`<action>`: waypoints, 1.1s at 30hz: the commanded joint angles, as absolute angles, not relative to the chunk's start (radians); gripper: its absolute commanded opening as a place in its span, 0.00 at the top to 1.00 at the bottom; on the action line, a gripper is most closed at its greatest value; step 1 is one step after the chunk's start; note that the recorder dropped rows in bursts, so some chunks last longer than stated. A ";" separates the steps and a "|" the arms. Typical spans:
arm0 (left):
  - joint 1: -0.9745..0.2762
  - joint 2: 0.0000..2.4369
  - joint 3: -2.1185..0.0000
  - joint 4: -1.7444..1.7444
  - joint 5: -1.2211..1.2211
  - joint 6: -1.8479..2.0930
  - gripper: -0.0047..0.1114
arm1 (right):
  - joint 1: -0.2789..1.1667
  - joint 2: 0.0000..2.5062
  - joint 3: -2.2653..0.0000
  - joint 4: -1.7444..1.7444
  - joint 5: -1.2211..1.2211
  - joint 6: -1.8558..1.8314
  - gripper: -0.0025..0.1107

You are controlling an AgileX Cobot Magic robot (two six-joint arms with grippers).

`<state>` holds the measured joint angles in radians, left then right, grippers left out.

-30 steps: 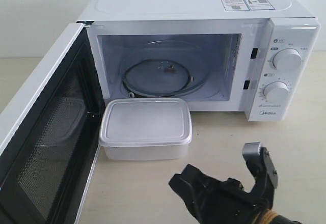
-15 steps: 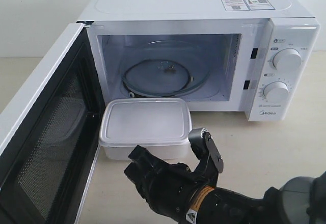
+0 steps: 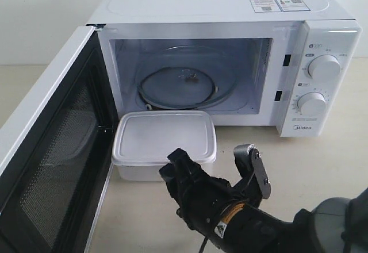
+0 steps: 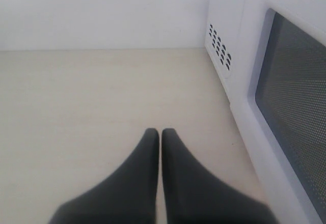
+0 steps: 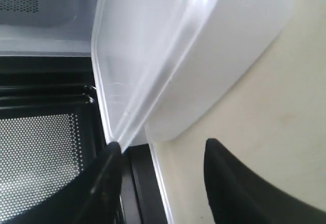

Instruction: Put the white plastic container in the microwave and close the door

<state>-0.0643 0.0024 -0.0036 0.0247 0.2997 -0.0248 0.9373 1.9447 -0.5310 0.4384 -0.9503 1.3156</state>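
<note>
White plastic container (image 3: 164, 138) sits lidded on the table (image 3: 333, 167), just before the open microwave (image 3: 218, 0). Right gripper (image 3: 211, 152) is partly open at its near corner, gripping nothing; left gripper (image 4: 160, 131) is closed, empty.

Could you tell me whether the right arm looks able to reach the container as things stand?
Probably yes: the right gripper is open just in front of the container, with nothing between them.

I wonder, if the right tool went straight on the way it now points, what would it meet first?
Most likely the white plastic container: the right tool, open, points at its near side. How much gap remains is hard to judge.
</note>
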 commanded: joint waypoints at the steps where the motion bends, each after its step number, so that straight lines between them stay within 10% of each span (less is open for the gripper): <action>1: -0.064 0.000 0.000 0.019 0.296 -0.032 0.92 | 0.937 1.947 -0.585 0.477 -0.905 1.306 0.55; 15: -0.064 0.000 0.000 0.019 0.296 -0.032 0.92 | 0.937 1.989 -0.733 0.649 -0.778 1.255 0.55; 22: -0.064 0.000 0.000 0.019 0.296 -0.032 0.92 | 0.937 2.001 -0.749 0.672 -0.801 1.242 0.98; 33: -0.064 0.000 0.000 0.019 0.296 -0.032 0.92 | 0.939 1.955 -0.684 0.606 -0.835 1.140 0.98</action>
